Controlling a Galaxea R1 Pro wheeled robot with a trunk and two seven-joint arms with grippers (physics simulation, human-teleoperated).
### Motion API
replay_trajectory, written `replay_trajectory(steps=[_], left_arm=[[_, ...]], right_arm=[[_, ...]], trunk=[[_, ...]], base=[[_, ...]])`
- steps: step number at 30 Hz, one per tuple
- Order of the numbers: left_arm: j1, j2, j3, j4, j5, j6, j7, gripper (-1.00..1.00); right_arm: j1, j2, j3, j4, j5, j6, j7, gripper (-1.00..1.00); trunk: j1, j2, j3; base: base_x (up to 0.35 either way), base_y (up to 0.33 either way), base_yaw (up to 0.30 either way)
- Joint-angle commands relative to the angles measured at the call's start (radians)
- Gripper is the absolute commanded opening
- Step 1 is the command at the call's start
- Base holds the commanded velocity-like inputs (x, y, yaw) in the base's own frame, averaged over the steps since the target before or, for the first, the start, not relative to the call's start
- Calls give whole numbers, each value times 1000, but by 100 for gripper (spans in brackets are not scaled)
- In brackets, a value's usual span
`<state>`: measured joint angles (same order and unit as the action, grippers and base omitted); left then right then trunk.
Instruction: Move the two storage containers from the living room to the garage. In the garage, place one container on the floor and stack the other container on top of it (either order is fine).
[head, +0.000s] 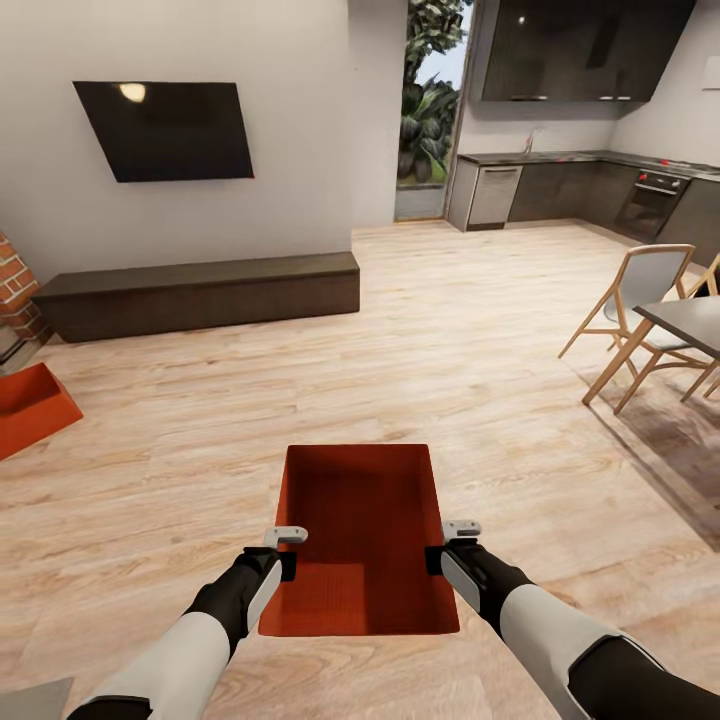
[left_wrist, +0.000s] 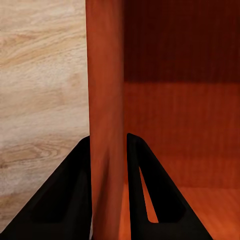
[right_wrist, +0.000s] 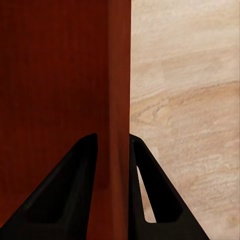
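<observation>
Held container: you have one orange-red storage container (head: 360, 540) in front of you at 12 o'clock, open top up, long axis pointing away from you, above the light wood floor (head: 450, 330) of the living room.
Left gripper: your left gripper (head: 284, 560) is clamped on the container's left wall near its near end; in the left wrist view the two black fingers (left_wrist: 65, 200) sit one outside and one inside that wall (left_wrist: 106, 100), both touching it.
Right gripper: your right gripper (head: 442, 553) is clenched on the right wall (right_wrist: 117, 90) at a matching spot, one finger (right_wrist: 70, 195) on each face.
Second container: the other storage container (head: 30, 405) lies at 10 o'clock, cut by the picture's left edge, well apart from the held one, near a brick corner (head: 15, 285).
Edges ahead: a long dark low bench (head: 200, 290) runs along the wall from 10 to 12 o'clock under the black TV (head: 165, 130).
Right side: a dark table (head: 690, 325) and wooden chairs (head: 630, 300) stand at 2 o'clock.
Open room: bare planks stretch from the container's far edge toward 12 and 1 o'clock, up to the kitchen counters (head: 560, 185) and a tall glazed opening (head: 430, 100).
</observation>
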<state>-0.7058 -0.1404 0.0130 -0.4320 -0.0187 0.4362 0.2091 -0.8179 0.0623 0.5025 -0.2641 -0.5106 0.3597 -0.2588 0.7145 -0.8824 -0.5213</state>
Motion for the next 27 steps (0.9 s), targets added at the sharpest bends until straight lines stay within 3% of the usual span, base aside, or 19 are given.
replay_trajectory(steps=[1, 27], left_arm=[[0, 10, -11, 28, -23, 75, 9, -100], [0, 10, -11, 29, -23, 75, 10, -100]], right_arm=[[-1, -1, 38, -8, -19, 1, 9, -100], [-1, -2, 39, -9, -19, 1, 9, -100]], trunk=[[-4, 6, 2], [-103, 188, 84]], base=[[0, 0, 0], [0, 0, 0]])
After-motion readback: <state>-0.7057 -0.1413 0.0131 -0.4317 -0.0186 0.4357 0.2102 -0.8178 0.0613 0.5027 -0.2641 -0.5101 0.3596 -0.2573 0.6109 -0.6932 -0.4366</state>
